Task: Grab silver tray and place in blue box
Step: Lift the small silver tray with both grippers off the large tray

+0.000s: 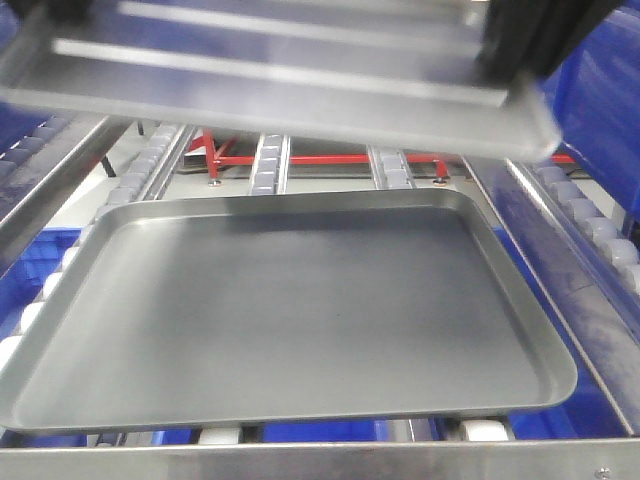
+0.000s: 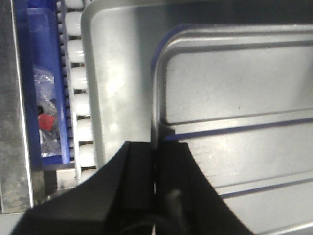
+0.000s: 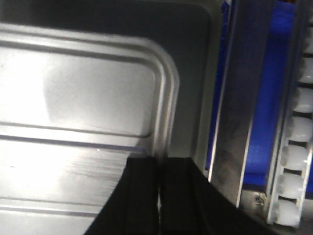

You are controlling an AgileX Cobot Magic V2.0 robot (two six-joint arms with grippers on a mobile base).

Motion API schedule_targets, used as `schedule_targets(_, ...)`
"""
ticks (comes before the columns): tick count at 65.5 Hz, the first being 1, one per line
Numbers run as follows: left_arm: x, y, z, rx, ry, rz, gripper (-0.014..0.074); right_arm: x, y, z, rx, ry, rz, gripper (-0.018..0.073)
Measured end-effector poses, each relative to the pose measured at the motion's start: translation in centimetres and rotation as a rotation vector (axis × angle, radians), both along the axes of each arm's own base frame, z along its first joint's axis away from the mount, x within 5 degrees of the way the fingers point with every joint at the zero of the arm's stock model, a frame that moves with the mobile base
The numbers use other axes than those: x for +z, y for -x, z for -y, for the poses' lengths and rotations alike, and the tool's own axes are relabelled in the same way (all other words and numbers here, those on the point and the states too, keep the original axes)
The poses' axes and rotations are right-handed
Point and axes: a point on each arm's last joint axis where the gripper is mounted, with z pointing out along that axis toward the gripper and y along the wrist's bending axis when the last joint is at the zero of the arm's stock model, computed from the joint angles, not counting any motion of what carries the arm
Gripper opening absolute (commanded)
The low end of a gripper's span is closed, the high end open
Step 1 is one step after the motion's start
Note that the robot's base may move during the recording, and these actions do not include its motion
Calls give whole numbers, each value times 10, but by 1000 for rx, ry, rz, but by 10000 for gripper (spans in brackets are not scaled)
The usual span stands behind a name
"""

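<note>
The silver tray hangs blurred across the top of the front view, its two long ridges showing. It is lifted above the larger dull-grey tray. My left gripper is shut on the silver tray's left rim, one finger on each side of the lip. My right gripper is shut on the silver tray's right rim in the same way, and shows as a black shape in the front view. I cannot make out the blue box for certain; a blue plastic wall fills the upper right.
The dull-grey tray rests on white rollers between metal rails. A red frame lies behind it. A blue bin beside the left rollers holds a plastic bag with red parts. More blue plastic lies beyond the right rail.
</note>
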Motion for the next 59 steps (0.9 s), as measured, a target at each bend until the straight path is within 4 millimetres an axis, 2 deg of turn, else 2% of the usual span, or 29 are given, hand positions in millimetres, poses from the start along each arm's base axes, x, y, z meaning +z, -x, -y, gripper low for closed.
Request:
schedule_targets(17, 3, 1, 1, 0, 12, 3, -97, 21, 4, 4, -20, 13, -15, 57)
schedule_targets(59, 2, 1, 2, -1, 18, -3, -98, 20, 5, 5, -23, 23, -27, 57)
